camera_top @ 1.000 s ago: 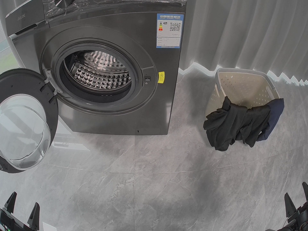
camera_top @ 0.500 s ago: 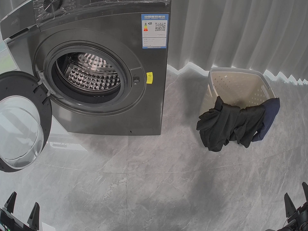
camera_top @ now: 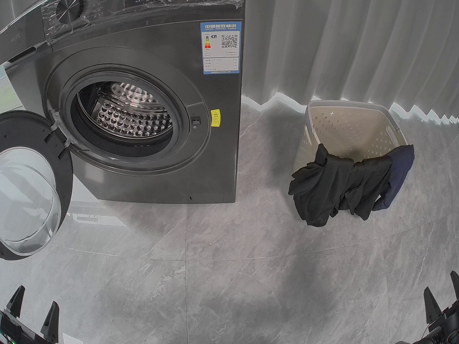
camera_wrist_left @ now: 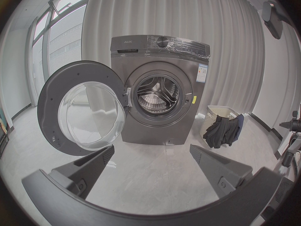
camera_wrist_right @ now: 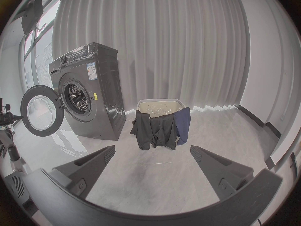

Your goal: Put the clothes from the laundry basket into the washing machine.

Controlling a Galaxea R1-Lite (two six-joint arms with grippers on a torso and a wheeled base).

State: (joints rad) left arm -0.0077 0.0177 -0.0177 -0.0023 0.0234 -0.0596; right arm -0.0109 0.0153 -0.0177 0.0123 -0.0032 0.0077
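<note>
A dark grey washing machine [camera_top: 158,39] stands at the left with its round door [camera_top: 28,187] swung wide open and its steel drum [camera_top: 126,113] bare. To its right on the floor sits a beige laundry basket [camera_top: 354,125]. Black clothes [camera_top: 334,185] and a navy garment [camera_top: 399,168] hang over its near rim. The machine [camera_wrist_left: 158,88] and basket [camera_wrist_left: 221,112] stand ahead in the left wrist view. The basket [camera_wrist_right: 160,105] with the clothes [camera_wrist_right: 155,131] lies straight ahead in the right wrist view. My left gripper [camera_top: 32,306] and right gripper [camera_top: 442,295] are open, low and far from both.
Pale curtains [camera_top: 354,39] hang behind the basket and machine. Grey tiled floor [camera_top: 229,273] spreads wide between me and both. The open door juts out toward the left side. A window wall [camera_wrist_left: 56,38] lies left of the machine.
The whole head view has shifted left, so the camera has turned right; machine and basket sit further left in the picture. Both grippers have moved level and stay open.
</note>
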